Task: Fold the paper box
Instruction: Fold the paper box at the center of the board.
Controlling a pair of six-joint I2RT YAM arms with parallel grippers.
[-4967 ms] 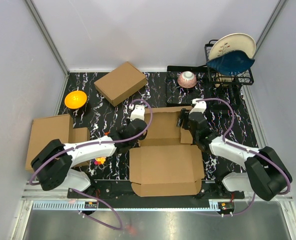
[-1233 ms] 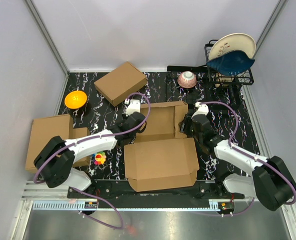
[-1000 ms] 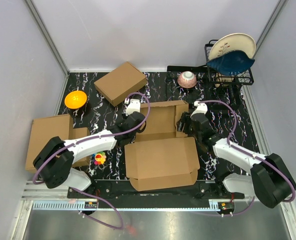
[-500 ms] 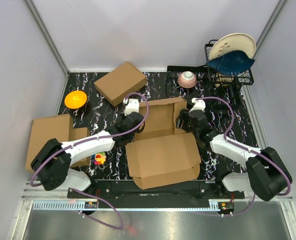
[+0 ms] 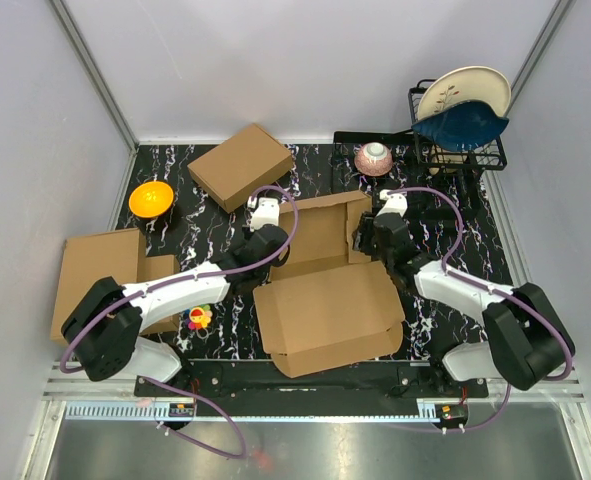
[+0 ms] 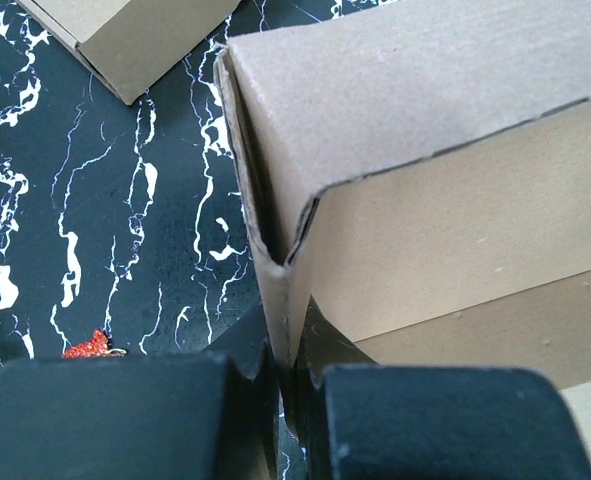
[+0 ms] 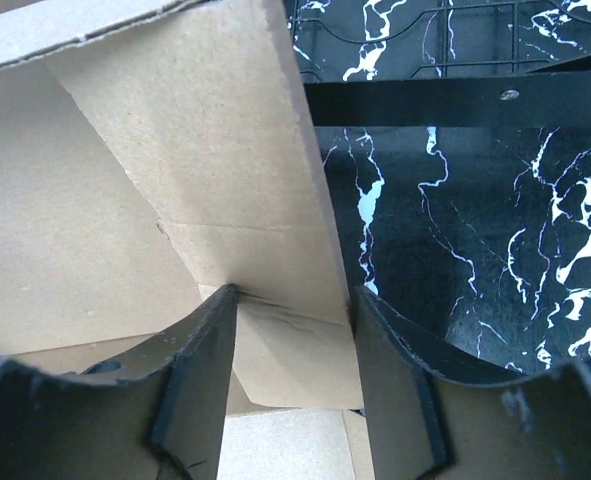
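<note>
The paper box (image 5: 325,310) lies half folded at the table's middle, its base flat and its far panel raised. My left gripper (image 5: 272,243) is at the box's far left corner. In the left wrist view it (image 6: 287,352) is shut on the upright edge of the paper box (image 6: 425,150), where the side wall folds. My right gripper (image 5: 367,240) is at the far right corner. In the right wrist view it (image 7: 293,305) stands open, and the right side flap (image 7: 245,180) fills the gap between its fingers (image 7: 200,370).
A smaller closed cardboard box (image 5: 240,165) lies far left, an orange bowl (image 5: 151,198) beside it. A flat cardboard slab (image 5: 100,270) sits at the left edge, a small coloured toy (image 5: 199,318) near it. A dish rack (image 5: 460,140) and patterned bowl (image 5: 374,158) stand far right.
The box has turned a little anticlockwise and its far panel has risen. My right gripper moved up along the right flap and its jaws narrowed. The left grip is unchanged.
</note>
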